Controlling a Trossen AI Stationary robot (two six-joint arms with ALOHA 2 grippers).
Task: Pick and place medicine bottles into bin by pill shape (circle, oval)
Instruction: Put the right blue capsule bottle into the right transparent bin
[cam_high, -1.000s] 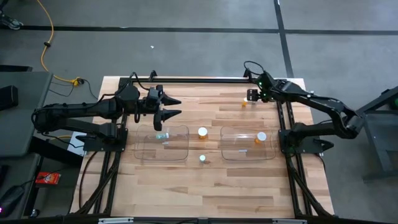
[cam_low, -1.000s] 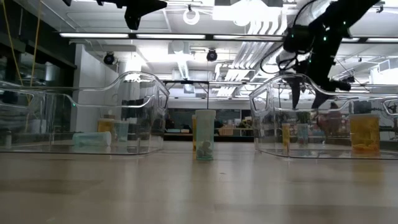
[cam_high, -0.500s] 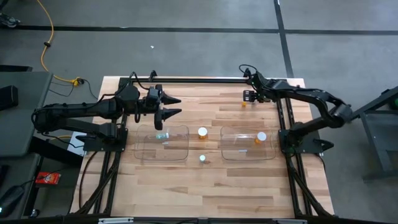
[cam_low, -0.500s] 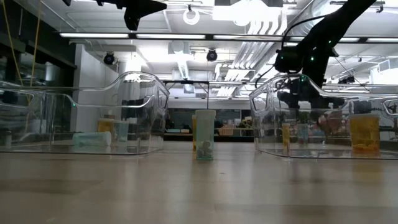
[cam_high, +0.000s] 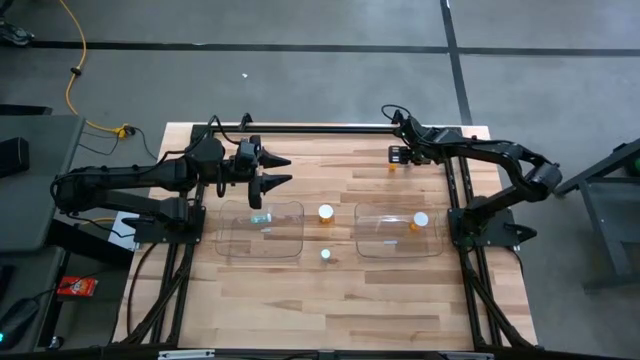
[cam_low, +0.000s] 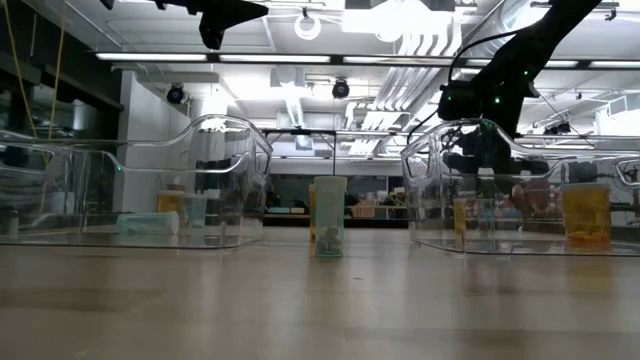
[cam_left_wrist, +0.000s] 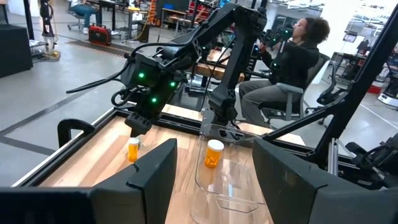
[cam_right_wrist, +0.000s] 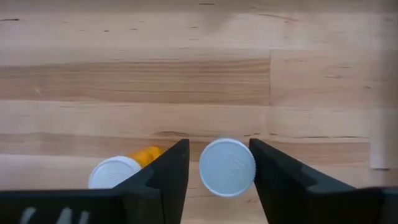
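A wooden table (cam_high: 300, 300) is seen from above, with two clear plastic bins side by side near its middle. Nearest the front edge, a pale bottle with a white cap (cam_high: 326, 255) stands on the bare wood between the bins, and just behind it stands an orange bottle (cam_high: 326, 212), also in the gap. The left bin (cam_high: 290, 250) holds one pale bottle lying down (cam_high: 261, 217); the right bin (cam_high: 370, 245) holds one orange bottle (cam_high: 418, 221). Behind the left bin, the left gripper (cam_high: 282, 170) hangs in the air with its fingers spread and nothing between them. At the far right corner of the table, the right gripper (cam_high: 397, 153) is lowered over a small orange bottle (cam_high: 392, 168). Its wrist camera looks straight down on a white cap (cam_right_wrist: 227, 167) standing in the gap between the two dark fingers (cam_right_wrist: 169, 168), with thin slivers of wood showing on either side; whether the fingers already press it I cannot tell. A second orange bottle (cam_right_wrist: 122, 168) stands just beside it, outside the fingers. Judging by this, sorting is partly done: two bottles are binned, and at least four are left on the table. A seated person (cam_left_wrist: 292, 53) shows beyond the table.
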